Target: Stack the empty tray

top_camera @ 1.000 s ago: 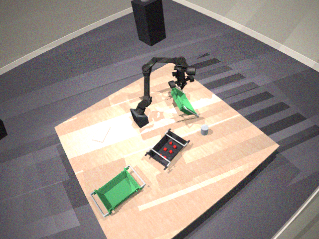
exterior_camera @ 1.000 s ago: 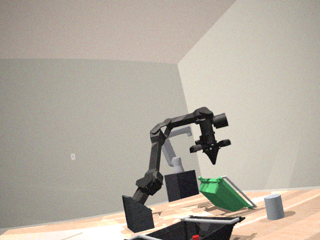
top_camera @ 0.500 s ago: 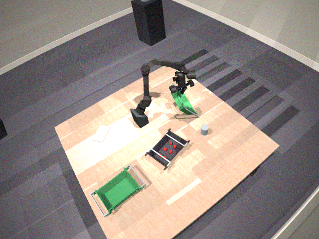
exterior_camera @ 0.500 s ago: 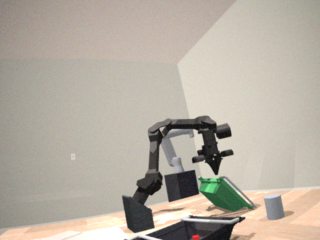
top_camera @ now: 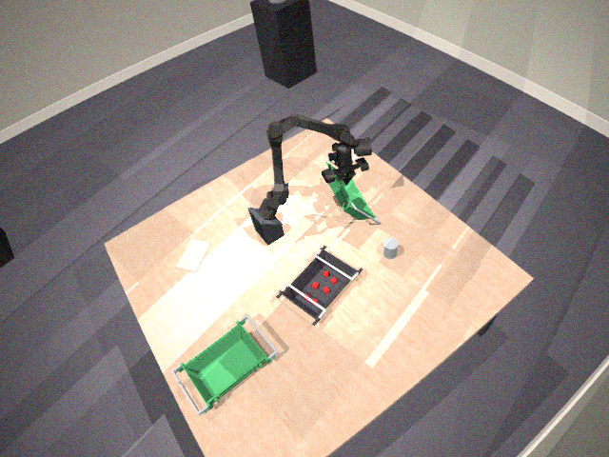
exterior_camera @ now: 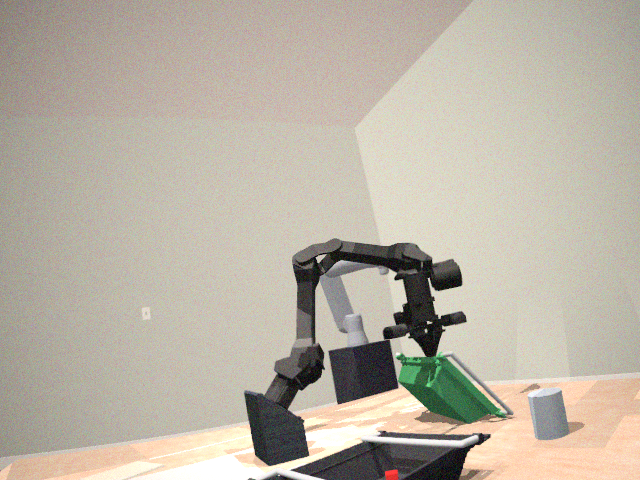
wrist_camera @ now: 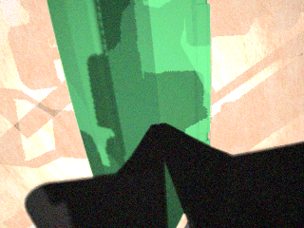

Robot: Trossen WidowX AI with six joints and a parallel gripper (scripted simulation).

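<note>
The loaded black tray stands level with several red blocks inside, one red block among them. Its two wire bars lie in across its top. One green tray lies flat and empty at the lower left in the top view, its bars swung out. A second green tray is tilted steeply, its raised end under my gripper and its other end down at the table. My gripper is shut, its tips at that raised end. Whether they touch it is hidden.
A grey cylinder stands between the tilted tray and the table's right part. A thin pale slab lies left of the arm's base. A dark pedestal stands on the floor beyond the table.
</note>
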